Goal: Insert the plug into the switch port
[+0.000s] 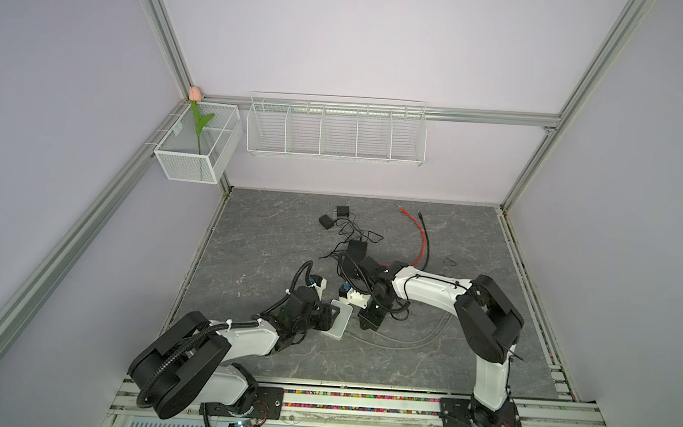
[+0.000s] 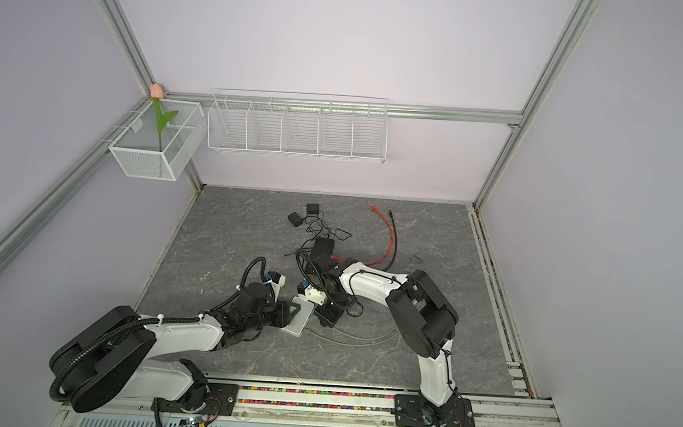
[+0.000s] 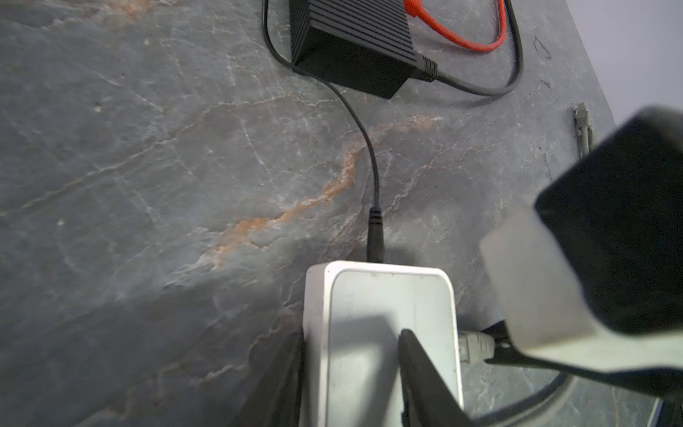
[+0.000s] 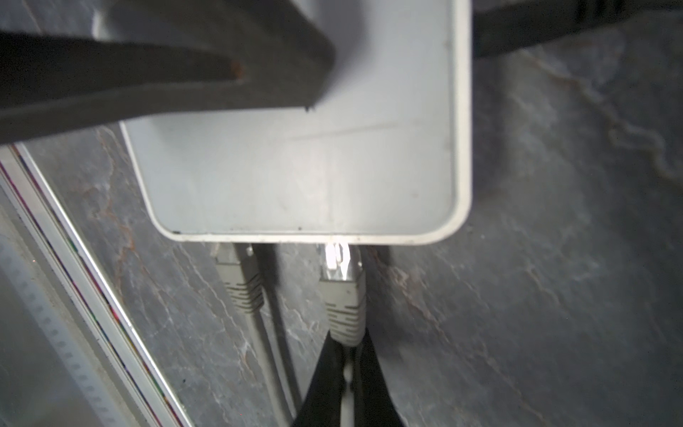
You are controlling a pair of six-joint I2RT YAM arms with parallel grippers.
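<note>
- The grey plug (image 4: 342, 295) sits low in the middle of the right wrist view. Its clear tip meets the edge of the white switch (image 4: 295, 166), and most of the clear head is still outside.
- The right gripper (image 4: 349, 342) is clenched on the plug's ribbed boot, where the cable leaves it.
- A second grey plug (image 4: 238, 281) sits in the same edge, to the left in that frame.
- The left gripper (image 3: 351, 332) straddles one long side of the switch, with one finger (image 3: 281, 377) outside the wall and the other lying over the top face. Whether it pinches the switch, I cannot tell.
- A black barrel connector (image 3: 375, 236) enters the switch's short end, and its lead runs to a black power adapter (image 3: 351, 44) at the top of the frame.
- In both top views the switch (image 1: 340, 318) (image 2: 298, 317) lies lower middle on the grey bench (image 1: 287, 239), between the two arms.
- A red cable (image 1: 423, 239) lies beyond it.
</note>
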